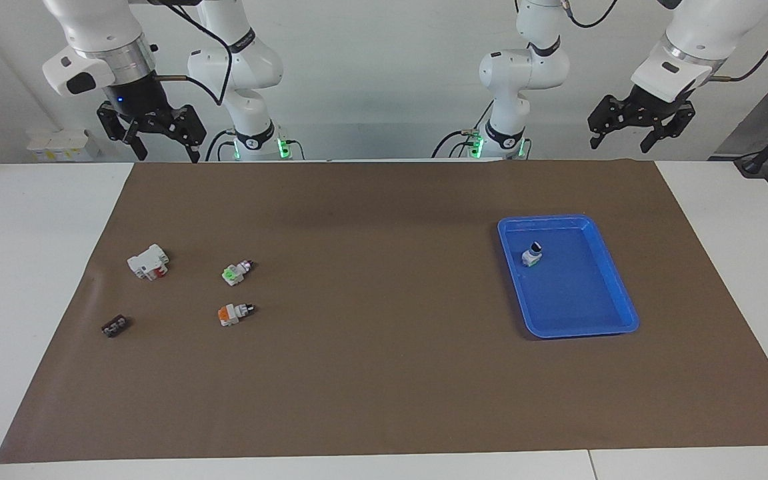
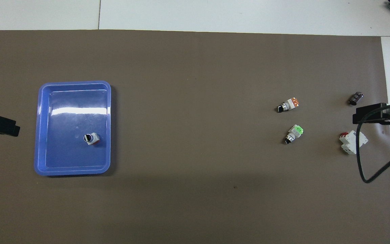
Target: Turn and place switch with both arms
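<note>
With both grippers spread and empty, the right gripper (image 1: 151,137) raised beyond the green switch (image 1: 237,272) and the left gripper (image 1: 643,127) raised beside the tray (image 1: 617,293), the neighbouring orange switch (image 1: 234,313) could be grabbed by mistake.

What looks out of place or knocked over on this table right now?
Nothing is spilled or broken. The green switch and the orange switch lie on their sides on the brown mat, while a similar switch stands upright in the blue tray.
</note>
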You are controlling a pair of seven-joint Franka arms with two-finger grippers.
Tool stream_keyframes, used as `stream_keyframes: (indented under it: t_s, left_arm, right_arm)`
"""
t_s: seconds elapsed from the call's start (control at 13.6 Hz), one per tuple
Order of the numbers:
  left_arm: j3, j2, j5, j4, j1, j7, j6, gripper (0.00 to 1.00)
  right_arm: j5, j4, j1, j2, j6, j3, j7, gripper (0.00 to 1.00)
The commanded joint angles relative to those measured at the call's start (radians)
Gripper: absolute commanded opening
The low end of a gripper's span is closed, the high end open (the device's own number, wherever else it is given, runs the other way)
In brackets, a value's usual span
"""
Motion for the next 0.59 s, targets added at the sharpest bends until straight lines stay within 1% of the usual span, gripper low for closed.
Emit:
stream_keyframes:
  t_s: [0.0, 0.44, 0.51]
  left_arm:
    - [0.001, -0.026, 0.022, -0.029, -0.001, -0.007, -0.002, 1.0]
    - [0.001, -0.026, 0.022, -0.029, -0.001, -0.007, -0.002, 1.0]
    - [0.001, -0.026, 0.022, -0.029, -0.001, -0.007, -0.002, 1.0]
  right_arm:
    - [-0.011, -0.031, -0.004, -0.026, 0.005, -0.002, -0.015, 1.0]
    - [-0.011, -0.029, -0.009, -0.028, 0.007, -0.005, -0.026, 1.0]
    - [-0.018, -0.042, -0.006, -0.036, 0.009, -0.005, -0.026, 1.0]
